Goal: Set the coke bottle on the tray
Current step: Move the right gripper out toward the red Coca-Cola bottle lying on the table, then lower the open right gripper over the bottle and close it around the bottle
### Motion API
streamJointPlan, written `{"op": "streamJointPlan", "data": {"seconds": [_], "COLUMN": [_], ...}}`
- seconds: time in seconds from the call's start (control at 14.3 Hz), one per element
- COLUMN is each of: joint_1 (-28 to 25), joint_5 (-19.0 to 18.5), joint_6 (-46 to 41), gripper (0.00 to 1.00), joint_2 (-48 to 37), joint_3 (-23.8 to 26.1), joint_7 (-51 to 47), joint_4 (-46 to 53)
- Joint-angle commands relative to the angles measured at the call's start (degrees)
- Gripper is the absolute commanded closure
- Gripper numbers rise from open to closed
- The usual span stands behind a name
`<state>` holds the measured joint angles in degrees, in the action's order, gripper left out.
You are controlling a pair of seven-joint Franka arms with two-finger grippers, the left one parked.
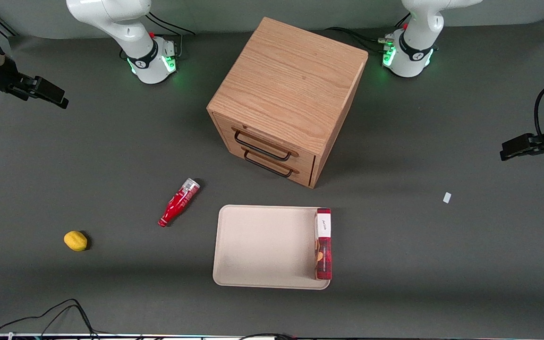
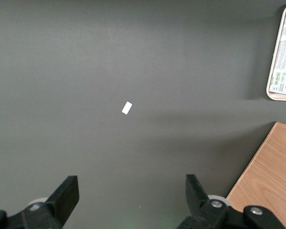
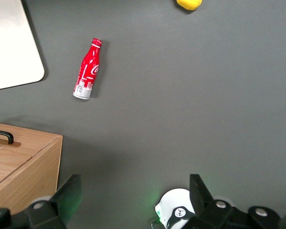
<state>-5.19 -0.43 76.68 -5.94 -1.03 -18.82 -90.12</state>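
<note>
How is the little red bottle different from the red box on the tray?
The coke bottle is slim and round with a narrow capped neck; the red box is flat and rectangular. The bottle lies on its side on the bare table, beside the tray; the box already sits along the tray's edge. The box looks longer than the bottle. Both are red with white. The claw is open, far from both, at the working arm's end.

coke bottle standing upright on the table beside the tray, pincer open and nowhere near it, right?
Not quite: the coke bottle lies on its side, not upright, as the front view shows. The rest holds: it rests on the table beside the tray, and the pincer is open, high above the table, away from the bottle.
</note>
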Motion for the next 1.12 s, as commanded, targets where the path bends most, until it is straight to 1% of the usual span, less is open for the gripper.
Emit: {"op": "streamJointPlan", "data": {"seconds": [0.0,0.28,0.42,0.49,0.56,0.7,0.84,1.05], "joint_1": [1.58,0.88,1.23,0.71,0.35,0.26,0.26,-0.17], "joint_5": [1.22,1.22,1.22,1.22,1.57,2.10,3.32,3.24], "joint_6": [-1.86,-1.97,-0.49,1.44,3.89,9.60,14.88,24.89], "gripper": [0.00,0.00,0.00,0.00,0.00,0.00,0.00,0.00], "joint_2": [-1.17,0.14,3.12,4.87,6.89,11.89,18.13,26.22], "joint_3": [1.12,1.29,5.84,6.73,7.18,10.16,11.22,11.84], "joint_7": [0.98,1.16,0.37,-1.55,-5.92,-14.45,-21.75,-31.07], "joint_4": [-0.06,0.03,1.08,1.35,1.44,0.91,0.56,-2.33]}}
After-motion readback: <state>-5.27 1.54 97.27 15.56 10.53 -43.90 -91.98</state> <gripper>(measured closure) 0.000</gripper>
